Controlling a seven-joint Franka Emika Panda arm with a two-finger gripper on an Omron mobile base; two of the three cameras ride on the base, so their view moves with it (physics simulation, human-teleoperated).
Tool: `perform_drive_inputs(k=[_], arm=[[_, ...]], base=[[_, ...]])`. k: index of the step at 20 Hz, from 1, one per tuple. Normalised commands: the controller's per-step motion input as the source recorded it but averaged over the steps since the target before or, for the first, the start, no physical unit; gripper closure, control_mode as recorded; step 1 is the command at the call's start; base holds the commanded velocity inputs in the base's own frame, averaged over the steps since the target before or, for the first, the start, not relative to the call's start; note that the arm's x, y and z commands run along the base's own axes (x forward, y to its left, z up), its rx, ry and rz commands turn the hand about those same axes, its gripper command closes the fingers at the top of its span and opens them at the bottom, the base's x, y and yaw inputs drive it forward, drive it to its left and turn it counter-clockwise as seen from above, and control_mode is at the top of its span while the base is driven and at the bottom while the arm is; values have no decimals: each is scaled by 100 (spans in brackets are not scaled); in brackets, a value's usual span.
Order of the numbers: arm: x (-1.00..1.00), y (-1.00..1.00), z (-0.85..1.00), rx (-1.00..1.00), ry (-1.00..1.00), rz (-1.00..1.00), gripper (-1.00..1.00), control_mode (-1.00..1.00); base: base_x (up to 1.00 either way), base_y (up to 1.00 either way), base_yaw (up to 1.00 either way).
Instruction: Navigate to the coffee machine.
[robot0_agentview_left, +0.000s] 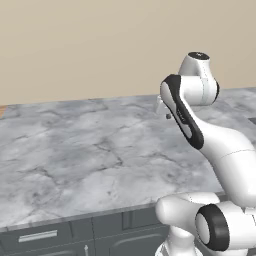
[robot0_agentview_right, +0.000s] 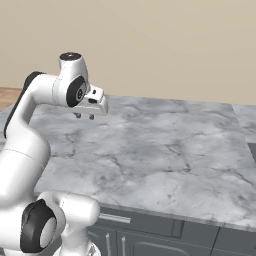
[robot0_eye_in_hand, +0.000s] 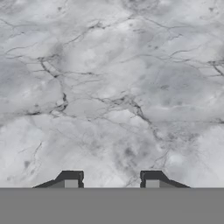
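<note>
Your base sits right up against a run of dark grey cabinet fronts (robot0_agentview_left: 115, 227), drawers with pale bar handles (robot0_agentview_right: 114, 218), directly under the front edge of the marble counter (robot0_agentview_left: 90, 155). Take the counter as your landmark.

The arm (robot0_agentview_right: 25, 135) rises from in front of that edge and bends over the slab. The gripper (robot0_agentview_right: 85, 116) hangs above the counter, near its front half, fingers pointing down and well clear of the stone. From the left base camera you see it partly behind the forearm (robot0_agentview_left: 167, 114).

Tool state: wide. In the hand view the two dark fingertips (robot0_eye_in_hand: 70, 178) stand well apart, nothing between them, bare grey-veined marble below.

Past the gripper the counter runs on as plain marble to its back edge, where it meets a beige wall (robot0_agentview_left: 100, 45). At the counter's right end a small dark patch (robot0_agentview_right: 252, 152) cuts into the frame edge; too little shows for you to tell what it is. At the counter's far left corner a strip of wood-toned floor (robot0_agentview_right: 10, 97) shows beyond the slab.

The coffee machine: you can't place it from these views. Nothing tall, black and boxy stands on the stretch of counter the cameras cover.
</note>
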Motion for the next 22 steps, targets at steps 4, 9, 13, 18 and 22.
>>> perform_drive_inputs(k=[4,9,13,18,22], arm=[[0,0,0,0,0,0,-100,100],[0,0,0,0,0,0,-100,100],[0,0,0,0,0,0,-100,100],[0,0,0,0,0,0,-100,100],[0,0,0,0,0,0,-100,100]], base=[[0,0,0],[-31,0,0],[-77,0,0],[-14,0,0],[-12,16,8]])
